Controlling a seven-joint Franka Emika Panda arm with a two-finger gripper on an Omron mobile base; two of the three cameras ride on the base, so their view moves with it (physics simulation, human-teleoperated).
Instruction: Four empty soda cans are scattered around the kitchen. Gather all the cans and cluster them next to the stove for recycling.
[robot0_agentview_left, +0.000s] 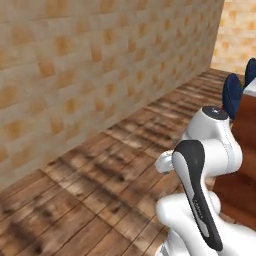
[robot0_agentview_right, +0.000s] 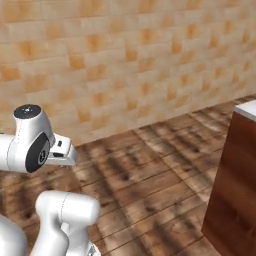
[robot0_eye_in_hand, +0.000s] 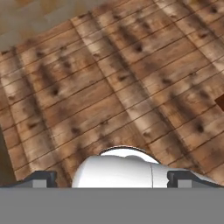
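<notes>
1. Setting: a wooden plank floor (robot0_agentview_left: 100, 185) runs from the base out to a tan tiled wall (robot0_agentview_left: 90, 65). No soda cans and no stove can be located from this position, so the step in hand is judged to be driving or searching, not grasping.

2. Nearest: the arm is folded close above the base. The gripper (robot0_eye_in_hand: 113, 179) points down at bare planks in the hand view, its two dark tips spread wide at the lower corners with nothing between them.

3. Procedure: keep the arm tucked and the claw wide while the base turns toward the kitchen units. Delay any reach until a can is in sight.

4. Right side: a dark wood cabinet (robot0_agentview_right: 232, 185) with a pale top stands close beside the base. This edge is the main collision risk when swinging right.

5. Further right: dark blue rounded shapes (robot0_agentview_left: 232, 92) rise near the cabinet; what they are cannot be told.

6. Ahead and left: the floor lies open up to the wall, giving turning room.
</notes>
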